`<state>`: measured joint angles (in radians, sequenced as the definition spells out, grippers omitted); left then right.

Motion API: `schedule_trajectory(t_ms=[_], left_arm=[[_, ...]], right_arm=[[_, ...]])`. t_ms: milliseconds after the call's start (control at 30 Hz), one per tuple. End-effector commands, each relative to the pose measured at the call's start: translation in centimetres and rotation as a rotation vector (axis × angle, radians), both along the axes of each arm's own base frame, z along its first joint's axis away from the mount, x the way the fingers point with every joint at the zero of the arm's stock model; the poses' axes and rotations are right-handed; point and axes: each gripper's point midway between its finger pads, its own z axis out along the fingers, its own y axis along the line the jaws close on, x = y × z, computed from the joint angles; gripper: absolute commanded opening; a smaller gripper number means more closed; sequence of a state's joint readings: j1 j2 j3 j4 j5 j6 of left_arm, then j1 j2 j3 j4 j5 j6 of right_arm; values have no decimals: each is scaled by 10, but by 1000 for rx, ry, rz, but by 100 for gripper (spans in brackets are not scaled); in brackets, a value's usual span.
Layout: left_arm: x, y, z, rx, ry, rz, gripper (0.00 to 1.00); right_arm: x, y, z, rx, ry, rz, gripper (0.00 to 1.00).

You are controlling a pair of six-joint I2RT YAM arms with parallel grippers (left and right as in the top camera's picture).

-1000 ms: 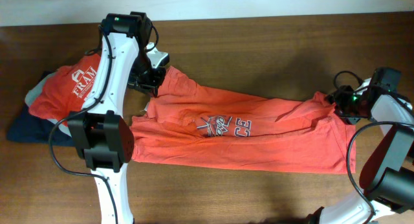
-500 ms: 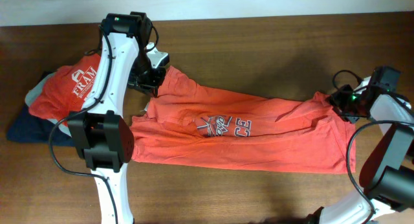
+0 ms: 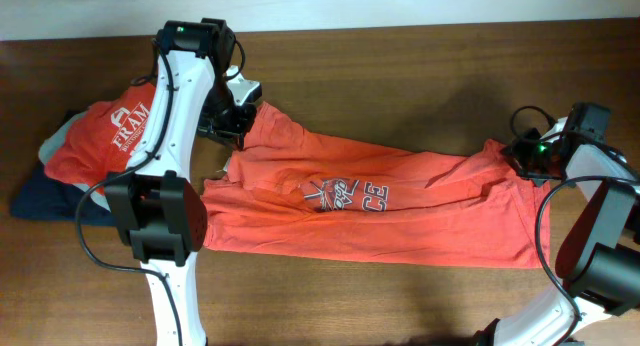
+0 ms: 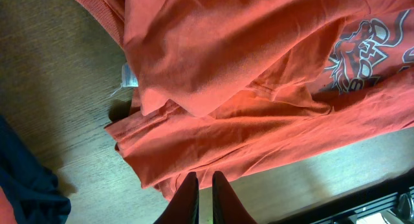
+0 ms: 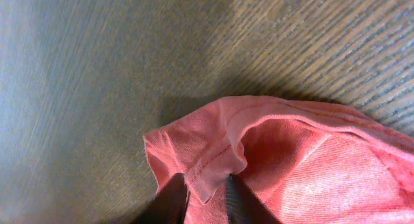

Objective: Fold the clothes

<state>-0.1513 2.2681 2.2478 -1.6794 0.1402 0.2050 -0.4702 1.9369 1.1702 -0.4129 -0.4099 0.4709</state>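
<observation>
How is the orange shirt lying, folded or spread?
Folded lengthwise, loosely: the shirt lies as a long band, its print half hidden under a fold.

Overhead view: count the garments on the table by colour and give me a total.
Orange-red: 2, the large T-shirt and the folded shirt with the FRAM logo
Navy: 1, the navy garment
Grey: 1, the grey garment, only its edge showing
Total: 4
</observation>
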Motion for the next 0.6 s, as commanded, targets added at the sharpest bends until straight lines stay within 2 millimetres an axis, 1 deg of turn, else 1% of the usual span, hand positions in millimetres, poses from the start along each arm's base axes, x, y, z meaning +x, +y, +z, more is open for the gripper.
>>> schedule_trajectory(t_ms=[0, 100, 167, 367, 467, 567], left_arm=[[0, 0, 9, 4, -24, 5, 9], [0, 0, 9, 4, -23, 5, 9], [0, 0, 9, 4, -23, 5, 9], [-1, 0, 9, 5, -22, 5, 9], [-1, 0, 10, 5, -19, 5, 9], [-1, 0, 10, 5, -20, 5, 9]], right_arm=[[1, 4, -1, 22, 3, -15, 20], [2, 4, -1, 19, -3, -15, 13], [4, 2, 0, 14, -14, -15, 4], [6, 4, 3, 29, -29, -8, 4], [8, 3, 19, 72, -81, -4, 4], [3, -4, 36, 90, -115, -10, 4]])
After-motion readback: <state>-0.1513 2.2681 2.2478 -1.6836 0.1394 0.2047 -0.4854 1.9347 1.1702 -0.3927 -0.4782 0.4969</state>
